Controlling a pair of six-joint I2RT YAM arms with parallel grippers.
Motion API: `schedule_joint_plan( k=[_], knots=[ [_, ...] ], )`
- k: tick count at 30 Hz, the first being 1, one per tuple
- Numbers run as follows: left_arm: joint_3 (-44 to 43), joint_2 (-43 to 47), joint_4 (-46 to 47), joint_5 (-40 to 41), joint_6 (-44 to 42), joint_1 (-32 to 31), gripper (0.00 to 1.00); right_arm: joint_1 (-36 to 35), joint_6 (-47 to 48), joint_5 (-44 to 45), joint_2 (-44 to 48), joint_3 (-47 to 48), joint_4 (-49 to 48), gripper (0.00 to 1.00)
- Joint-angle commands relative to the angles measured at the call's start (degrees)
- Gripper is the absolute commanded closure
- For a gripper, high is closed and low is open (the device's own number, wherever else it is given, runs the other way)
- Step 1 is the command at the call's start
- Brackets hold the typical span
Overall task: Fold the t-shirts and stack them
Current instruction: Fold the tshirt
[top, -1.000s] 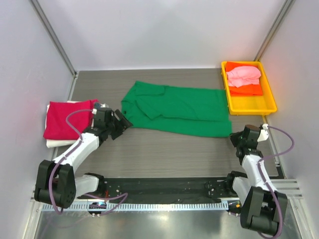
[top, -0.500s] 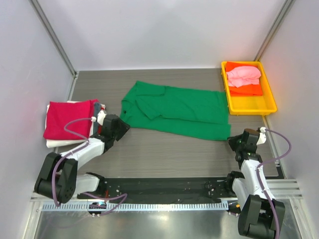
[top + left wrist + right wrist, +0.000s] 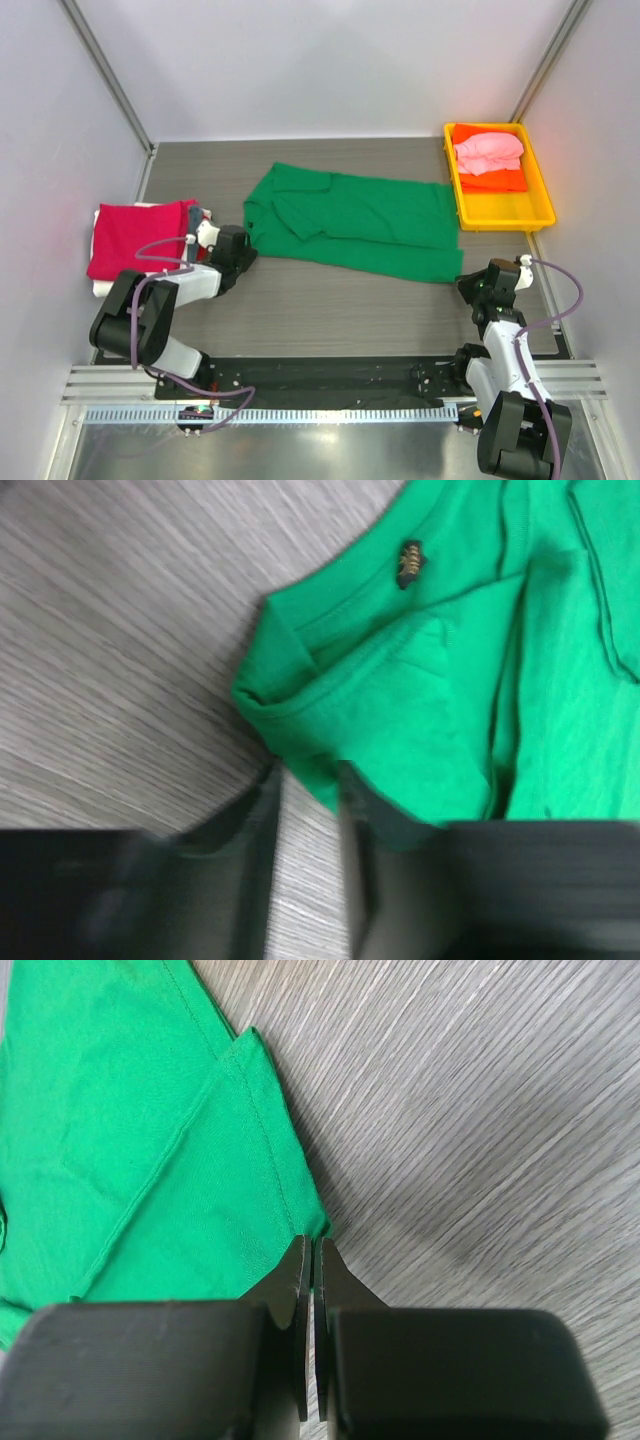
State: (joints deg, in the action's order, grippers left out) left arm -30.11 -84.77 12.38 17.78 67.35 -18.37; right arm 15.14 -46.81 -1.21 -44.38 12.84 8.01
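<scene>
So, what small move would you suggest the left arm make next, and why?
Probably close the left gripper on the edge of the green t-shirt near the collar: its jaws stand apart at that edge, while the right gripper appears shut on the hem corner.

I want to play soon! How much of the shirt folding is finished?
Done: a crimson t-shirt lies folded on a white t-shirt at the left. In hand: the green t-shirt is spread out, partly folded; the left jaws stand open at its collar end, the right jaws shut at its hem corner. Left: finishing it, plus the pink shirt and orange shirt in the yellow tray.
</scene>
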Motion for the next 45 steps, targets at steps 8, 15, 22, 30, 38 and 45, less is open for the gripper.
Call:
schedule_joint_plan(
  k=[8, 15, 22, 30, 38, 45],
  knots=[
    [-5.4, -3.1, -5.6, 3.6, -4.2, -0.1, 1.0, 0.2, 1.5, -0.4, -1.1, 1.0, -1.8, 0.99],
    [-16.9, 3.5, -17.6, 6.6, -9.8, -0.1, 1.0, 0.2, -1.0, -0.4, -9.1, 11.7, -1.2, 0.99],
    [-32.2, 11.7, -29.3, 6.5, -14.4, -0.1, 1.0, 0.2, -3.4, -1.5, -13.3, 33.3, 5.1, 0.99],
    [-12.0, 22.4, -31.9, 5.2, -11.6, 0.0, 1.0, 0.2, -4.2, -4.7, -1.6, 15.3, 8.5, 0.99],
    [5.0, 40.0, -36.2, 1.4, -8.3, 0.0, 1.0, 0.2, -5.1, -3.1, 15.3, 4.6, 19.8, 0.99],
    [9.2, 48.3, -40.2, 0.6, -7.8, -0.1, 1.0, 0.2, -2.8, -2.1, 20.1, 4.1, 25.3, 0.99]
  ],
)
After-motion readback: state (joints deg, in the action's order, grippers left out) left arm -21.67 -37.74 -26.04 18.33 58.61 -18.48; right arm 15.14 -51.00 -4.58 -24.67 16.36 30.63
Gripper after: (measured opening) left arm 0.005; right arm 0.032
